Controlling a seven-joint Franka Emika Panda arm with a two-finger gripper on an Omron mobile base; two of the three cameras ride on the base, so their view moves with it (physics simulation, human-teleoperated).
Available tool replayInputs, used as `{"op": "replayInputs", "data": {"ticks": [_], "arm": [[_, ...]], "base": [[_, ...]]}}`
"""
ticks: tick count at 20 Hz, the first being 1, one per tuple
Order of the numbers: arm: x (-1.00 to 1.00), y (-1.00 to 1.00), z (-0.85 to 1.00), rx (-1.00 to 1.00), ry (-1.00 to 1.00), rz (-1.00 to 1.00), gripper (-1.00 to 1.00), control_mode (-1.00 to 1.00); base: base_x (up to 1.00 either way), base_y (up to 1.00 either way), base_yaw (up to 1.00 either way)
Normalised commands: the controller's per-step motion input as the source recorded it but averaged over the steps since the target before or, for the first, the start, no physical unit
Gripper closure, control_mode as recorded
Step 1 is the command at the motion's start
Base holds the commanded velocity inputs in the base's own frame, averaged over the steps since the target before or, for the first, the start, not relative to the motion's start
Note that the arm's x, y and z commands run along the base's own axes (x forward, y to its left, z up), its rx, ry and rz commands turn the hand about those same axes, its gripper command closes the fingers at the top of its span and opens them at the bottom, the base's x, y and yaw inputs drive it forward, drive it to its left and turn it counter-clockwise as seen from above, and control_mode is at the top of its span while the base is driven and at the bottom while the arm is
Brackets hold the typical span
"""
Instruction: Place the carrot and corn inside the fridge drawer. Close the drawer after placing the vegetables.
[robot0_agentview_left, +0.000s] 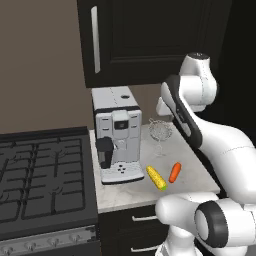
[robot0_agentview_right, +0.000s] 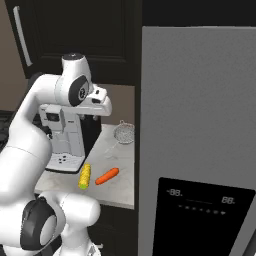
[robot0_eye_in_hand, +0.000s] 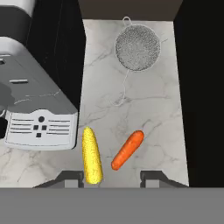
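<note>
Orange carrot and yellow corn are seen side by side on marble worktop, near front edge, not touching. Tool is held above them, open, nothing gripped. Fridge is shut, drawer hidden. Risk: veg lie close, so corn could be nudged off edge during carrot pickup.

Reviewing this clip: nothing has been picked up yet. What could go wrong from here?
1. The corn and carrot lie close side by side on the counter; coming down on one may nudge or roll the other.
2. Both sit near the counter's front edge, so a knocked vegetable could fall off.
3. The fridge door looks closed, so it may need opening before either vegetable can reach the drawer.
</note>
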Motion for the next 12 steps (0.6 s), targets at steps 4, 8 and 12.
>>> {"op": "replayInputs", "data": {"ticks": [4, 8, 12], "arm": [[-0.39, 0.26, -0.26, 0.0, 0.01, 0.0, -1.0, -1.0], [-0.44, 0.47, -0.99, 0.02, 0.11, 0.0, -1.0, -1.0], [-0.14, 0.13, -1.0, 0.05, 0.21, 0.0, -1.0, -1.0]], "base": [[0.0, 0.0, 0.0], [0.0, 0.0, 0.0], [0.0, 0.0, 0.0]]}}
